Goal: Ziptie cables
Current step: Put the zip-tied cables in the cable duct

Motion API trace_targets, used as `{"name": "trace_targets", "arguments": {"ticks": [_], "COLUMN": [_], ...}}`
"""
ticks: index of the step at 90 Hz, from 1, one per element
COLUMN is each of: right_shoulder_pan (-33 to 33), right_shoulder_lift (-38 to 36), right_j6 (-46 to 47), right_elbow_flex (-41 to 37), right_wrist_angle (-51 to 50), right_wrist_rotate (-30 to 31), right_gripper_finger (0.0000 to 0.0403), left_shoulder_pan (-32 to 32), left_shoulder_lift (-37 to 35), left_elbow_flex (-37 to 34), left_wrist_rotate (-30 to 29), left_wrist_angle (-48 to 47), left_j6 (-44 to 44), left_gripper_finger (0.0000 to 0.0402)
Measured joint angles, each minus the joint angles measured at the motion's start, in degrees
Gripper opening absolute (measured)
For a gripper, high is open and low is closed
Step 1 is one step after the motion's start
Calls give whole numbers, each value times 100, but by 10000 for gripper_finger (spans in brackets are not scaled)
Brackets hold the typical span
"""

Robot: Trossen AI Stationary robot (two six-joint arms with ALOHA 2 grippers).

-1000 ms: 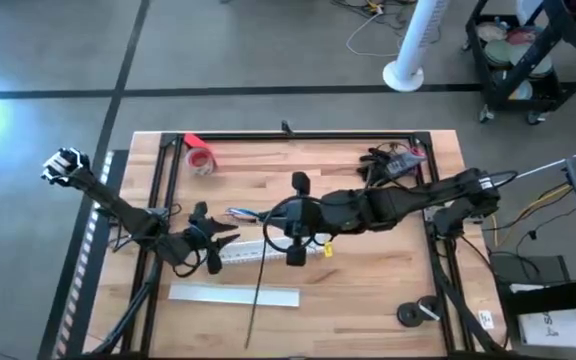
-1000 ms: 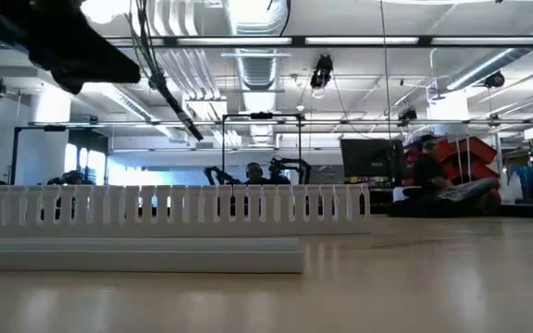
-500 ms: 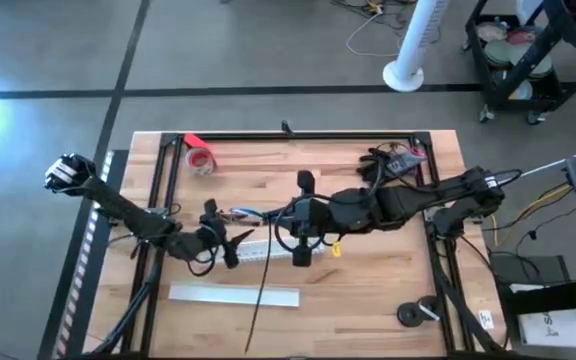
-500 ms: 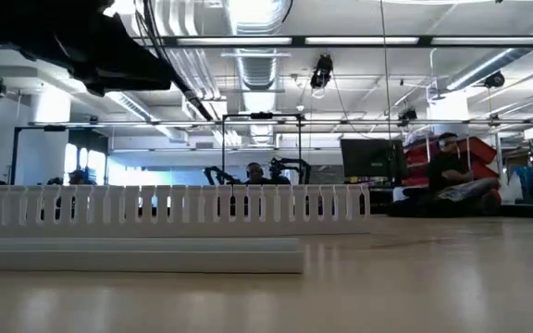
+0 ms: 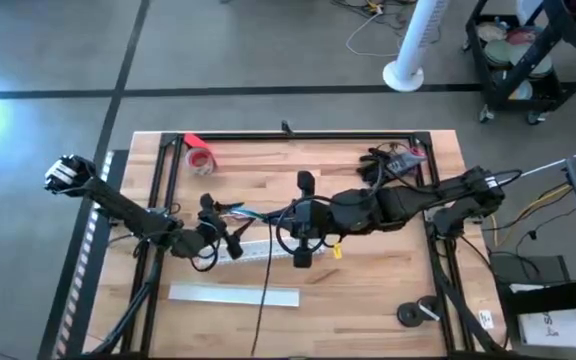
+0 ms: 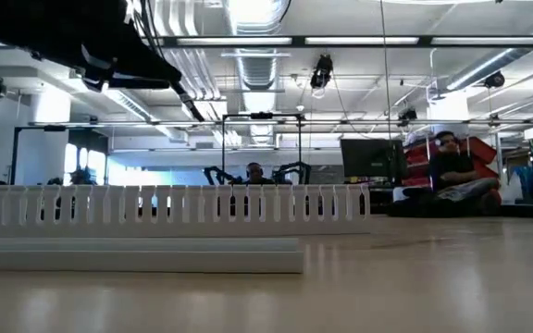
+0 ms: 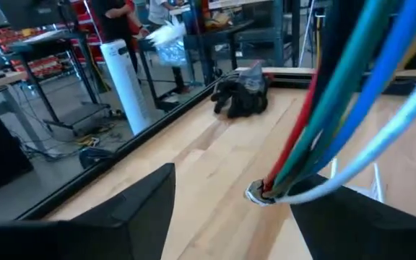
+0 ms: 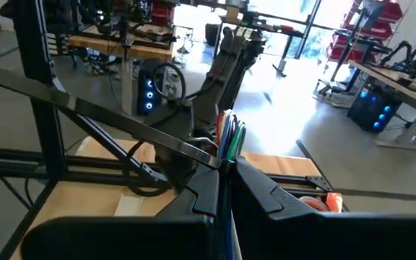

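Right gripper (image 5: 290, 215) clamped on cables (image 5: 251, 212), left gripper (image 5: 230, 238) spread beside them

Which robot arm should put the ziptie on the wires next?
Probably the left. The right gripper is shut on the cables, holding them up, while the left gripper sits open right beside them.

1. We see the left arm reach in from the left edge of the surface, its pincer (image 5: 230, 238) left of centre, pointing toward the other arm.
2. In its wrist view the left fingers (image 7: 132, 209) stand spread apart.
3. The right arm stretches low from the right side toward the centre, its pincer (image 5: 298, 225) close to the left one.
4. In the right wrist view its fingers (image 8: 266, 191) sit closed on the coloured cables.
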Motion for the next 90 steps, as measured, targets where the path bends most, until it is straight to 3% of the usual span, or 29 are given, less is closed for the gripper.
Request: {"name": "trace_targets", "arguments": {"ticks": [26, 67, 90], "right_shoulder_pan": [0, 0, -2], "right_shoulder_lift": [32, 6, -53], "right_j6": [-15, -43, 493], "right_elbow_flex": [1, 2, 7], "right_wrist_angle": [91, -28, -1457], "right_wrist_rotate": [-1, 20, 389], "right_gripper_finger": [4, 4, 4], "left_shoulder_pan": [137, 129, -79], "left_shoulder_lift": [258, 177, -553], "left_elbow_flex": [0, 1, 2], "left_wrist_rotate": [0, 224, 637], "left_wrist_angle": [283, 235, -703], "left_j6": [0, 41, -334], "left_gripper_finger": [188, 17, 25]}}
